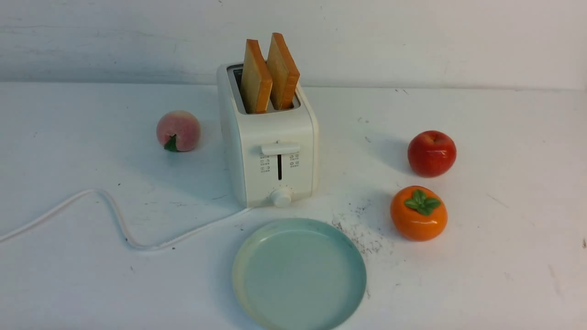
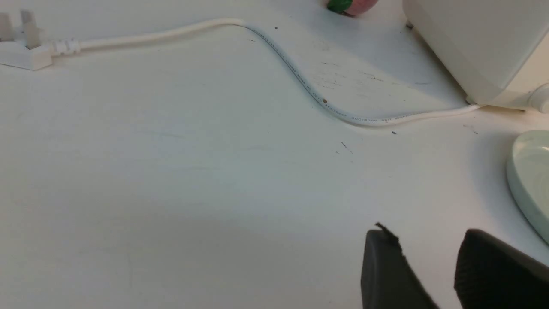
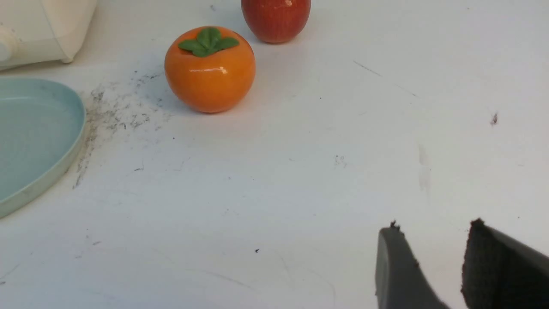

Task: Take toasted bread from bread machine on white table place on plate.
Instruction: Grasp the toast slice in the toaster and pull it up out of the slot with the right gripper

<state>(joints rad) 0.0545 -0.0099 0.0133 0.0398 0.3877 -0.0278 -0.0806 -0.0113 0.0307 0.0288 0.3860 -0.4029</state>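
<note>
Two slices of toasted bread (image 1: 256, 78) (image 1: 283, 69) stand upright in the slots of the cream-white bread machine (image 1: 275, 151) on the white table (image 1: 504, 252). The pale blue-green plate (image 1: 299, 274) lies bare in front of it. Neither arm shows in the front view. In the left wrist view my left gripper (image 2: 426, 234) hovers open over bare table, with the plate's rim (image 2: 529, 180) and the bread machine's corner (image 2: 480, 47) beyond it. In the right wrist view my right gripper (image 3: 433, 227) is open over bare table, with the plate (image 3: 30, 141) farther off to one side.
A peach (image 1: 178, 130) sits left of the bread machine. A red apple (image 1: 431, 153) and an orange persimmon (image 1: 418, 213) sit to its right. The white cord (image 1: 119, 220) snakes across the left of the table to a plug (image 2: 23, 47).
</note>
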